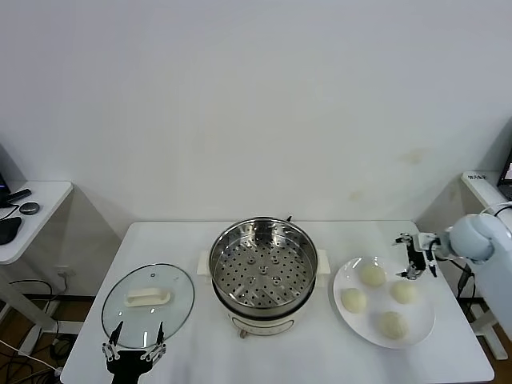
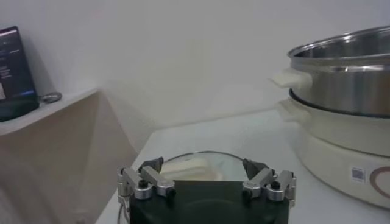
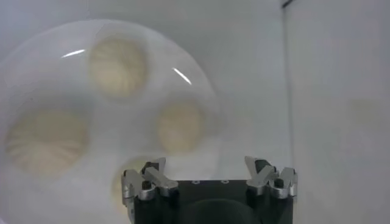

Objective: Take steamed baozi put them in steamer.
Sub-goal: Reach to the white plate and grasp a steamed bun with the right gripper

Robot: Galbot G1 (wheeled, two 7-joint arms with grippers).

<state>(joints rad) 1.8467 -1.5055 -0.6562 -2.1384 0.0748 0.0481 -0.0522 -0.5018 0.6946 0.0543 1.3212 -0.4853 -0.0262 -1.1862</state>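
My right gripper (image 1: 414, 258) hangs spread wide, empty, over the plate's (image 1: 422, 331) far edge; four buns (image 1: 373, 275) sit there, right of the steamer (image 1: 263, 270); my left gripper (image 1: 134, 347) waits unclenched by the lid (image 1: 148, 303).

Lab-like room — bare white wall (image 1: 256, 96), white table (image 1: 184, 240), side desk (image 1: 36, 216) with monitor (image 2: 15, 73)

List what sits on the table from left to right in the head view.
Glass lid with the left gripper at its near edge → steamer → white plate holding four baozi, with the right gripper above its far edge.
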